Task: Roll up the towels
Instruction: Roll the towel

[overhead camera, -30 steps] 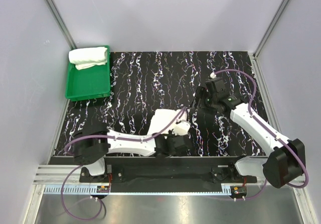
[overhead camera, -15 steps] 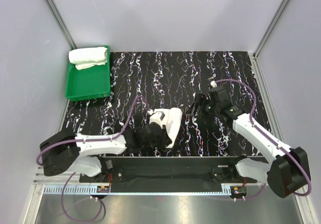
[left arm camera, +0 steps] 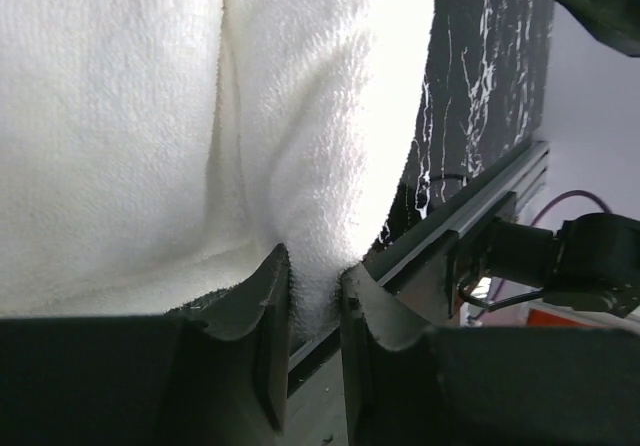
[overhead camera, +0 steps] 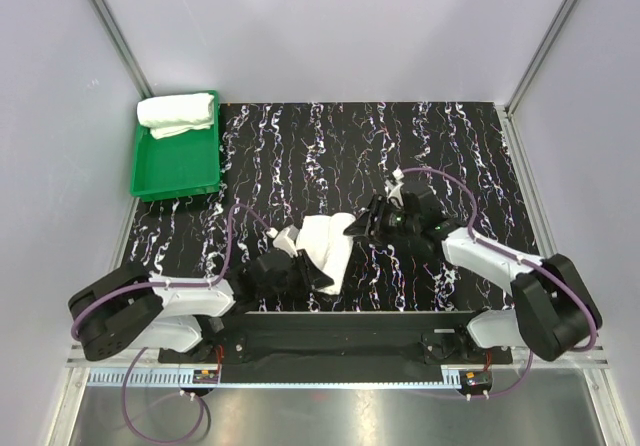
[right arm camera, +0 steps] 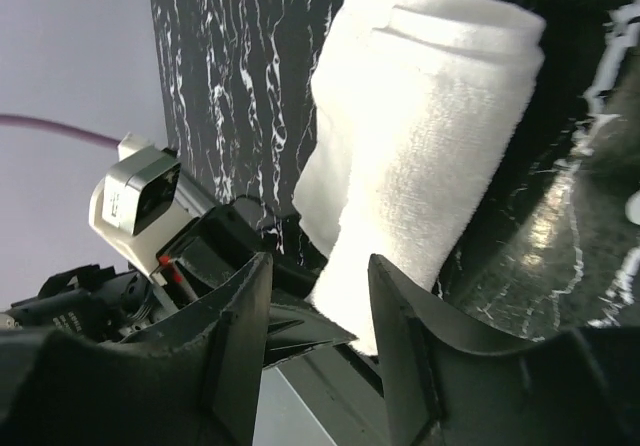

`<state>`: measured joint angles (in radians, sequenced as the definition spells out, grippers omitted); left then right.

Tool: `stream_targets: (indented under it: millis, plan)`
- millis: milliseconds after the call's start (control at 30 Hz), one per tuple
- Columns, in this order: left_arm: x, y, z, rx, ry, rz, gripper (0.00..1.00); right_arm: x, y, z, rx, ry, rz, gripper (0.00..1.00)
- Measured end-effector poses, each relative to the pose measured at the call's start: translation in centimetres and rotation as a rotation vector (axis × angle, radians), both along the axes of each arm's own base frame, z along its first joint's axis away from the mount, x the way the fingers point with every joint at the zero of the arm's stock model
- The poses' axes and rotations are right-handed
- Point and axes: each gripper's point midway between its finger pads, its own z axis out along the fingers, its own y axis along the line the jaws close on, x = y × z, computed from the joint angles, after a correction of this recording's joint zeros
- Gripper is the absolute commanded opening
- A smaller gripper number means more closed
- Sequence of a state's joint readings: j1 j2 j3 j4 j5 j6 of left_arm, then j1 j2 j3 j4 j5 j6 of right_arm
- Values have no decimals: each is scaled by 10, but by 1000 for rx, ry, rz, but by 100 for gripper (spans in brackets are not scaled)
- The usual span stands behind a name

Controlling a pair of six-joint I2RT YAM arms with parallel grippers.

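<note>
Evidently we are mid-roll: left tool [left arm camera: 313, 266] nips an edge of the towel [overhead camera: 328, 244], right tool [right arm camera: 318, 266] half-open, empty, alongside; next it must close gently.

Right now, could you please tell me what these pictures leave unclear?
Top view: the left gripper hides its own grip on the centre towel.
Left wrist view: that towel runs off the top and left edges.
Right wrist view: whether the right gripper touches the towel; its fingers cover the contact.
Top view: the far towel is too small to judge its roll.
</note>
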<state>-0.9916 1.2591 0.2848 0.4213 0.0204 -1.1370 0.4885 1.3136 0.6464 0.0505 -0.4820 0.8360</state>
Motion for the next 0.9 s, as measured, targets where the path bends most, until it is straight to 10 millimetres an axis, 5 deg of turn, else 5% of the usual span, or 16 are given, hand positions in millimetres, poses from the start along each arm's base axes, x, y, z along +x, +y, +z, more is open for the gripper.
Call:
stream_targets:
  millis: [667, 900]
  plan:
    - [1, 13, -2, -88, 77, 82, 1, 3, 55, -56, 51, 81, 124, 43]
    - [0, 29, -4, 12, 49, 91, 53, 3, 72, -57, 57, 75, 161, 41]
